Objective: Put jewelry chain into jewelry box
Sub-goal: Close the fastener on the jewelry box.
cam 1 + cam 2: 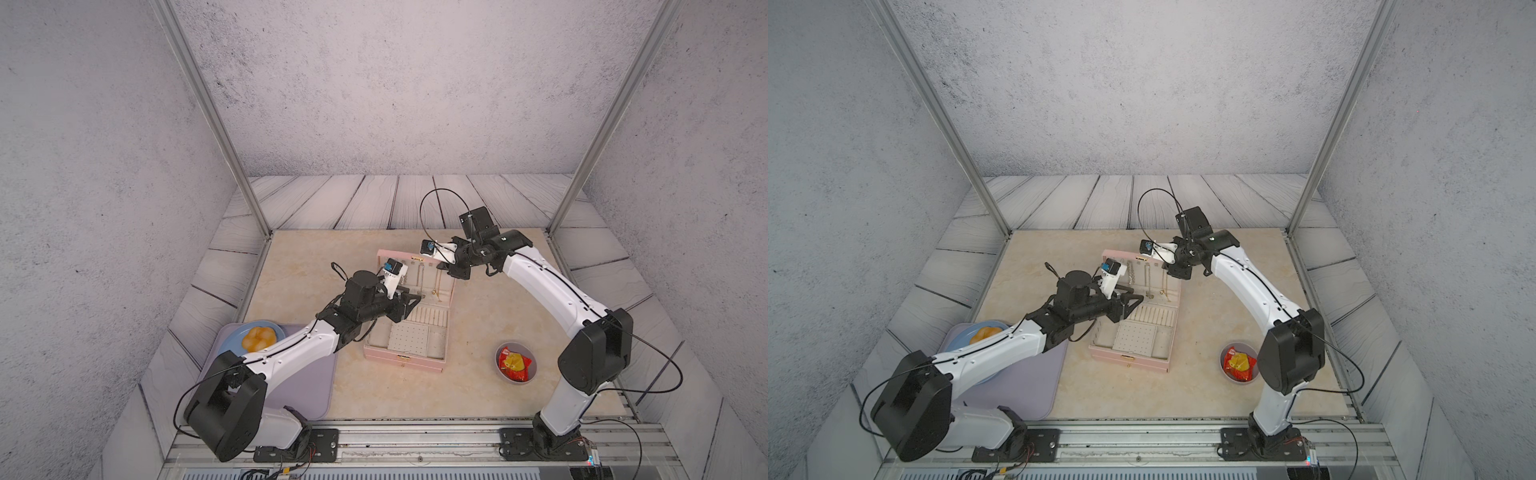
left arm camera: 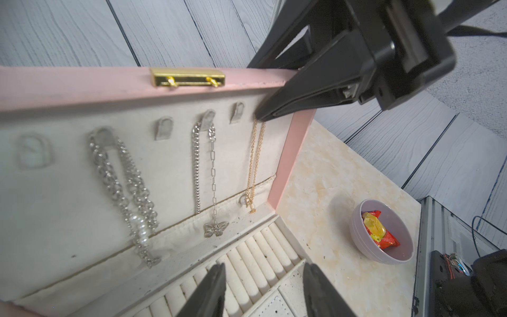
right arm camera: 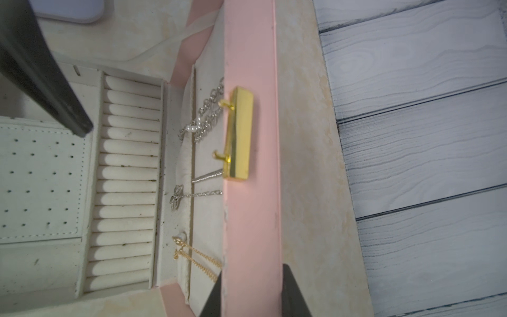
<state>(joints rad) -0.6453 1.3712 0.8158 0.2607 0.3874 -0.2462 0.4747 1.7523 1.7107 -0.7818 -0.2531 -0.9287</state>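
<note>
Pale pink jewelry box [image 1: 403, 363], cream lining, gold jewelry chain [image 2: 253, 164], lilac bowl [image 2: 356, 233], beige marbled table [image 1: 415, 395]

Grey speckled walls [image 1: 374, 83] enclose pale plank flooring [image 1: 353, 203] around a beige marbled tabletop [image 1: 395, 395].

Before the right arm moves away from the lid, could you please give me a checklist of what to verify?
1. The jewelry chain hangs inside the jewelry box lid: ok.
2. Chain's top on its hook: cannot tell; a right gripper finger covers it.
3. Right gripper released: not ok; jaws pinch the lid rim.
4. Open, empty left gripper: ok.
5. Chain apart from the butterfly chain: ok.
</note>
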